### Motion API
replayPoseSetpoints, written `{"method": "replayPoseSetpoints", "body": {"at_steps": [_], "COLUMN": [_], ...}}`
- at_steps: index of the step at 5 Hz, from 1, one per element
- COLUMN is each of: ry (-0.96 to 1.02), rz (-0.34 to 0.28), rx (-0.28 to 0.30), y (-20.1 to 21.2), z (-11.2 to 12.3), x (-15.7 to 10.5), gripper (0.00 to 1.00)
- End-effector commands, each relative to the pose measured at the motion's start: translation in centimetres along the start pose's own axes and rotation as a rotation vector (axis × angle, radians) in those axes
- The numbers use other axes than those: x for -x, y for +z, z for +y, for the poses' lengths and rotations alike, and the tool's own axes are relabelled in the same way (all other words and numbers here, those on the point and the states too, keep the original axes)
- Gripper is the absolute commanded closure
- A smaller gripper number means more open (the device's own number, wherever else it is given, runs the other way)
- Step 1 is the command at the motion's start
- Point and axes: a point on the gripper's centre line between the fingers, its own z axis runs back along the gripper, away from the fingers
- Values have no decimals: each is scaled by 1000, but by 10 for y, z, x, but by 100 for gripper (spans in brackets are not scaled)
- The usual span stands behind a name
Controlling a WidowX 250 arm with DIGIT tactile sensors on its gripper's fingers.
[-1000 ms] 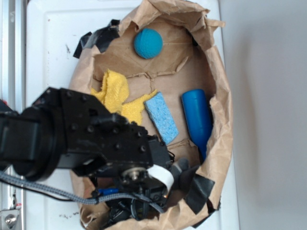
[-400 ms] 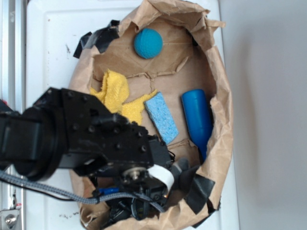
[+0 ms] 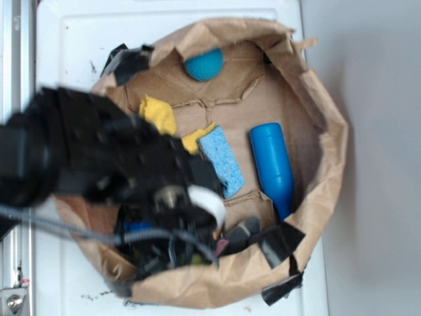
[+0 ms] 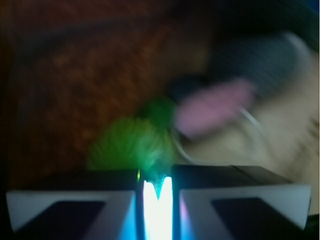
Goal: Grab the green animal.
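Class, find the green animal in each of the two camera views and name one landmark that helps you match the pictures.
Exterior view: only a small part of the green animal is visible, just above the bag's lower rim; the robot arm covers the lower left of the paper bag.
Wrist view: the green animal sits low and centre-left, blurred, just above the gripper.
Shared landmark: a pinkish patch beside the toy may match a small pinkish spot by the arm, but blur leaves this uncertain.
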Motion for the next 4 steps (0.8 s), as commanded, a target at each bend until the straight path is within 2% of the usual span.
{"method": "replayPoseSetpoints", "body": {"at_steps": [1,3,4], "ry": [30,76,135], "rz": [-62,-98,-140], "rx": [-31,-78,-114], "y": [22,35,55], "z": [4,12,21], "x": [4,1,-1], "gripper": [100,100,100]}}
